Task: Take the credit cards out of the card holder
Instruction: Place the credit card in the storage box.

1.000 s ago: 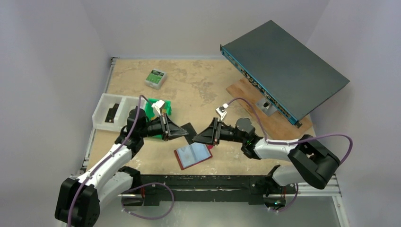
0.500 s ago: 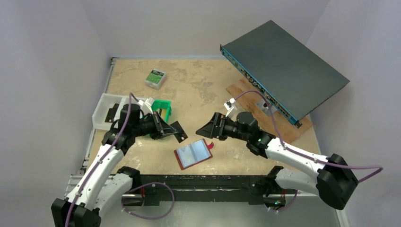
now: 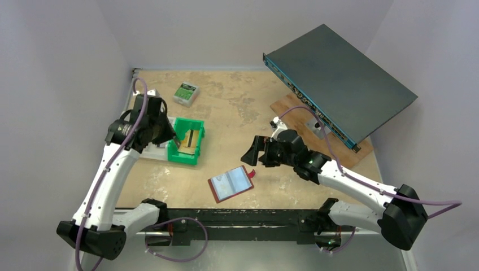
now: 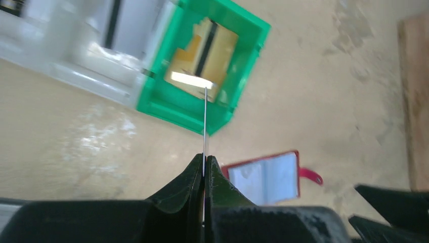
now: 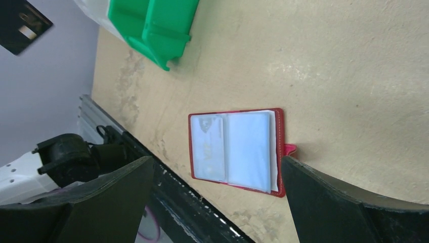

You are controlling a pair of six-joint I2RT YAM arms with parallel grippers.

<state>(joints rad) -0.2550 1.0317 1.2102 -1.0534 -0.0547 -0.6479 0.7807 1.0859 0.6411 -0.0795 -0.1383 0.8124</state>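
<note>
- Top view: the red card holder (image 3: 231, 184) lies open on the counter (image 3: 237, 107), to the near-right of the green bin (image 3: 187, 141). The left pincer (image 3: 168, 135) hangs at the bin's left rim, and the right pincer (image 3: 252, 152) is well to the bin's right.
- Left wrist: the left pincer is clamped on a credit card (image 4: 205, 121), seen edge-on above the bin. A second card (image 4: 205, 53) lies inside the bin.
- Right wrist: the right pincer's fingers are spread wide apart, above the open holder.
</note>
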